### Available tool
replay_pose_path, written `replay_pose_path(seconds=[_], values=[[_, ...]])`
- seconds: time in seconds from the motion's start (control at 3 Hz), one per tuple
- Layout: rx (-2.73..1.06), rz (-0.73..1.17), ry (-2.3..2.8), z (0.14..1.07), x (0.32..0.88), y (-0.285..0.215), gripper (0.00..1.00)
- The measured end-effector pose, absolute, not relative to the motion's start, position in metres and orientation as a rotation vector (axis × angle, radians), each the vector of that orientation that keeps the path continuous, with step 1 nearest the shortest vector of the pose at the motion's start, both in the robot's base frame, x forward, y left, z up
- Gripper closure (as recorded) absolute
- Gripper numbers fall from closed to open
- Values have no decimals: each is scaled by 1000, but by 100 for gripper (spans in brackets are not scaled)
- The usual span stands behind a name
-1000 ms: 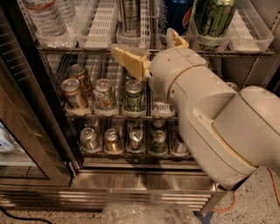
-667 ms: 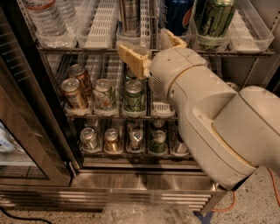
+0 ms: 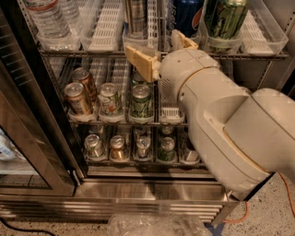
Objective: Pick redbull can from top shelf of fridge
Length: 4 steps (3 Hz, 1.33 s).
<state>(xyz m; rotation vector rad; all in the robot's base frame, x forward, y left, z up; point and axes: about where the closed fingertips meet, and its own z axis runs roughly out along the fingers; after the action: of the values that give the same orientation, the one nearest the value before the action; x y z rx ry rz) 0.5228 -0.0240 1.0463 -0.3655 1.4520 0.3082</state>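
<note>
The redbull can (image 3: pixel 137 16), slim and silver, stands in a clear-fronted lane tray on the top shelf (image 3: pixel 92 53) of the fridge (image 3: pixel 152 191); its top is cut off by the frame edge. My gripper (image 3: pixel 162 50) is open, with tan fingers (image 3: pixel 140 62) spread at the front edge of the top shelf. It sits just below and slightly right of the can and is not touching it. My large cream arm (image 3: pixel 230 120) covers the right side of the lower racks.
A dark blue Pepsi can (image 3: pixel 186 14) and a green can (image 3: pixel 224 18) stand right of the redbull can. Water bottles (image 3: pixel 48 20) are at the top left. An empty white slotted tray (image 3: pixel 108 25) lies between. Lower racks hold several cans (image 3: pixel 110 99). The glass door (image 3: pixel 27 138) stands open at left.
My gripper has barely moved and is still at the front edge of the top shelf. The cans have not moved.
</note>
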Motion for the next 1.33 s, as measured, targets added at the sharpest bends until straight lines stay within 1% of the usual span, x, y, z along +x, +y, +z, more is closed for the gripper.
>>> replay_pose_path(seconds=[0.67, 1.33], values=[[-396, 317, 1449, 1046, 544, -23, 25], [-405, 320, 1382, 1073, 558, -22, 26]])
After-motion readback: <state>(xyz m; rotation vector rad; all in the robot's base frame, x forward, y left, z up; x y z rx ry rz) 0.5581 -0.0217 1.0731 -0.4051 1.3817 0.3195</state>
